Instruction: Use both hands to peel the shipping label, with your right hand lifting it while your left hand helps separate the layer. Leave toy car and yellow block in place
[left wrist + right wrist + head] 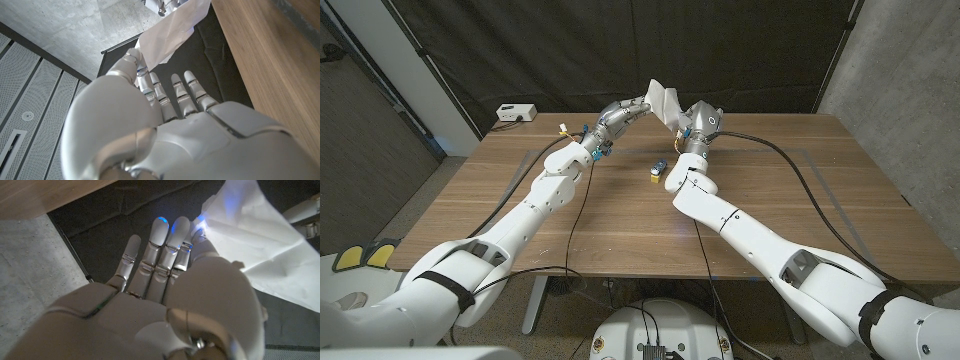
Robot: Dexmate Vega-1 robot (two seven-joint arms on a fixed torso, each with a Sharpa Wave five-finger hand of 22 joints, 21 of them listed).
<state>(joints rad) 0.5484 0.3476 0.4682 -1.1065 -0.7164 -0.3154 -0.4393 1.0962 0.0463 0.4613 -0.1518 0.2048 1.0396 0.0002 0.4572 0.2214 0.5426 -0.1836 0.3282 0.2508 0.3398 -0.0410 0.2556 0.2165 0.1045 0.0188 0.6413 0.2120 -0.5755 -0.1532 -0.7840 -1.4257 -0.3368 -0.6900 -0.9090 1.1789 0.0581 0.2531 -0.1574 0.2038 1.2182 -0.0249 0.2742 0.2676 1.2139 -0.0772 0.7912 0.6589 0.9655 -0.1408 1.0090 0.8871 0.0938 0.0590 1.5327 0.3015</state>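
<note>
Held aloft, shipping label apparently joins both hands.

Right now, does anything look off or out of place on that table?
Nothing spilled or broken. The one oddity is the shipping label: it is up in the air between the left hand and right hand, bent and creased. The toy car and yellow block sit undisturbed on the table.

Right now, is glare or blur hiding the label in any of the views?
Head view: sharp, evenly lit, the label small between both hands. Right wrist view: a blue glow on the right hand's fingertips, the label's near edge washed out. Left wrist view: the label bright but its creases readable, the left hand slightly soft.
</note>
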